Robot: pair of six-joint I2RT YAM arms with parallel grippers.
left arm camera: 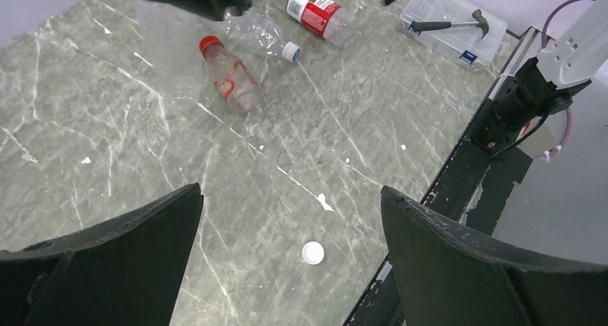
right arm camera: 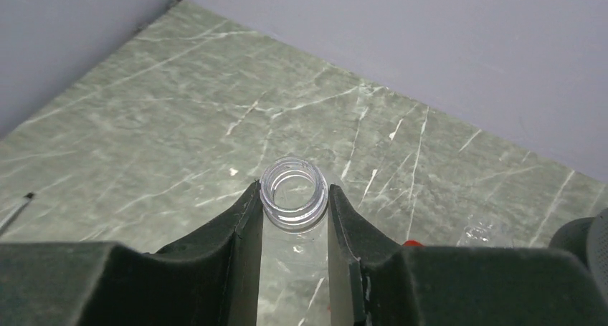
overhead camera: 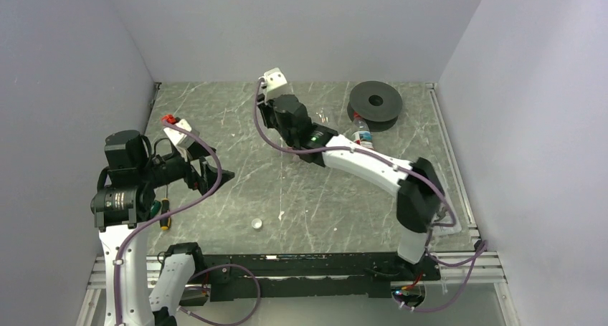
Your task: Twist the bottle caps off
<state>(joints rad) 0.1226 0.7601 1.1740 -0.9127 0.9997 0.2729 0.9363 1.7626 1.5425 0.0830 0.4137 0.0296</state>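
Note:
My right gripper [right arm camera: 292, 191] is shut on the neck of a plain clear bottle [right arm camera: 277, 199]. The bottle's mouth is open, with no cap on it. In the top view this gripper [overhead camera: 278, 112] hangs over the far middle of the table. My left gripper [left arm camera: 290, 191] is open and empty above a loose white cap [left arm camera: 312, 252], which also shows in the top view [overhead camera: 257, 224]. On the table lie a red-capped bottle [left arm camera: 231, 77], a crumpled clear bottle [left arm camera: 252, 29] with a white cap [left arm camera: 290, 51], and a red-labelled bottle [left arm camera: 316, 11].
A big black spool disc [overhead camera: 375, 102] stands at the far right, next to the red-labelled bottle [overhead camera: 362, 134]. A clear box with a hammer [left arm camera: 453, 25] sits near the right arm's base. A screwdriver [overhead camera: 165, 216] lies at the left edge.

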